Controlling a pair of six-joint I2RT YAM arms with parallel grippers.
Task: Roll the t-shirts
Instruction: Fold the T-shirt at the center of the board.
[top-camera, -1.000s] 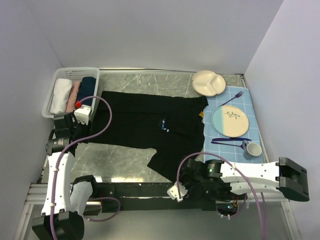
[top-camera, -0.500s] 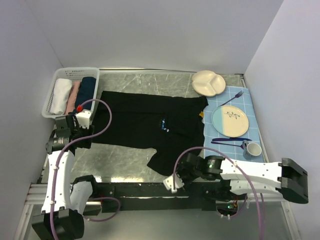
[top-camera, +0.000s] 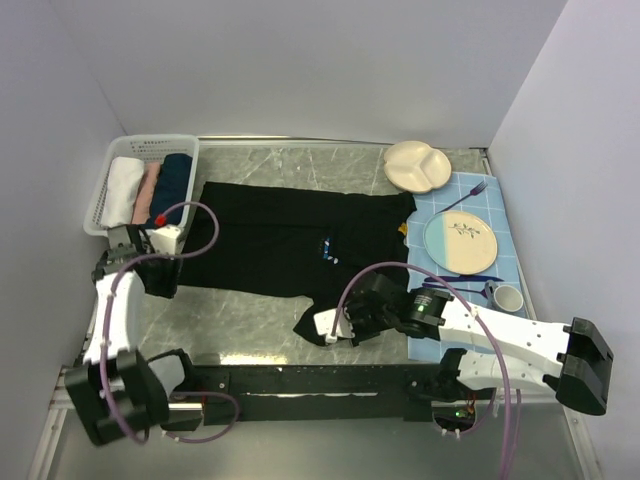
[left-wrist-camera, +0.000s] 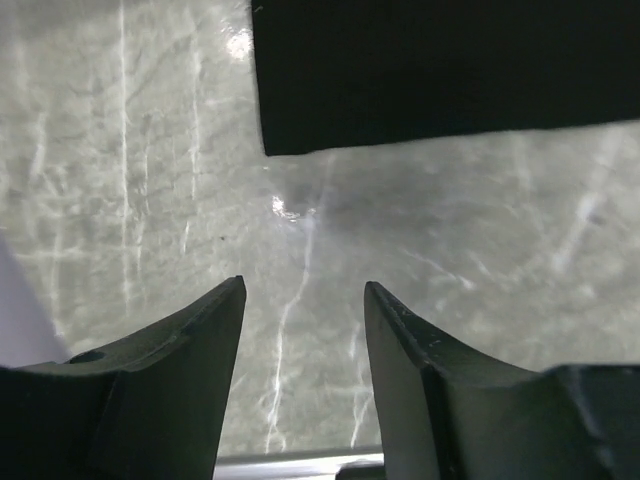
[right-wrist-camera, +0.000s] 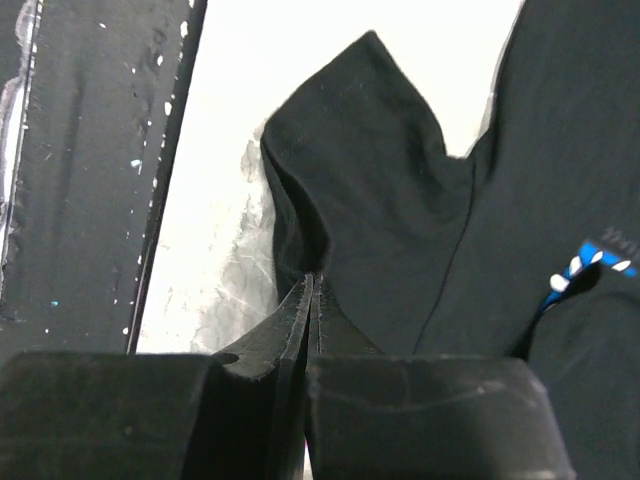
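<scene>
Right claw (right-wrist-camera: 312, 282) seemingly pinched on t-shirt (right-wrist-camera: 400, 180) sleeve; left claw (left-wrist-camera: 304, 286) apart

Leaves bare worktop (top-camera: 250, 325) free in the near-left patch between the left arm (top-camera: 112, 315) and the t-shirt (top-camera: 280, 235), and in a strip behind the t-shirt, from the basket (top-camera: 155, 141) across to the divided plate (top-camera: 418, 165). Shuts off the left rear corner with that basket of rolled cloths, and the right side with a placemat (top-camera: 440, 205) carrying plate (top-camera: 460, 240), cutlery (top-camera: 460, 283) and cup (top-camera: 507, 298). Bars the near edge with the right arm (top-camera: 490, 340) and hems in left, rear and right with walls (top-camera: 300, 70).
</scene>
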